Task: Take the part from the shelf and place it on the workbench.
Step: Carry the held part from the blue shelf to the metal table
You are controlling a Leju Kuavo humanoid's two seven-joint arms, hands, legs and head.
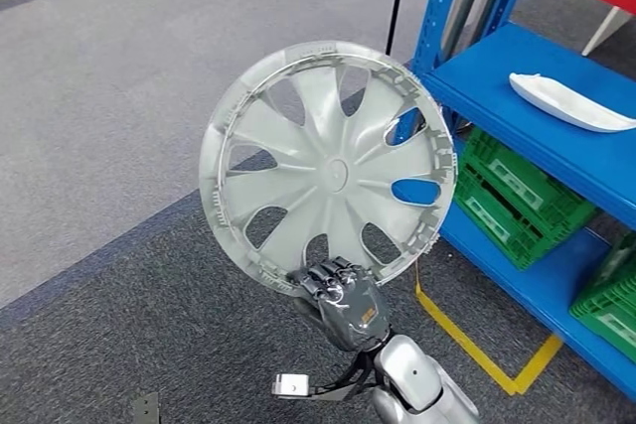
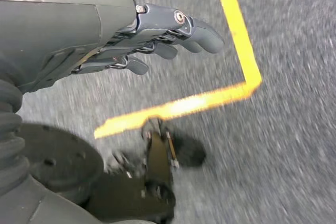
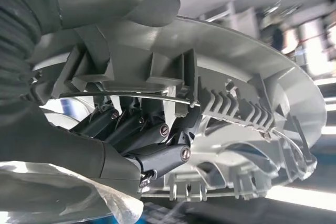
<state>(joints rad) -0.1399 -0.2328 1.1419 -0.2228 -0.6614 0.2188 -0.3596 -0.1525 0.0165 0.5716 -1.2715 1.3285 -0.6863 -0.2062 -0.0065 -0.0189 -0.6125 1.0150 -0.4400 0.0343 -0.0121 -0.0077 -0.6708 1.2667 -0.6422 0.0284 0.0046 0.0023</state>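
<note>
One right hand reaches up from below and grips the lower rim of the silver hubcap, holding it upright and facing the camera, clear of the blue shelf. Its fingers curl behind the rim. Left hand hangs over grey carpet, fingers straight, holding nothing.

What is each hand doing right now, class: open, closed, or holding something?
Left hand: holds nothing, fingers stretched out over the floor, open.
Right hand: grips the silver wheel cover by its rim.
</note>
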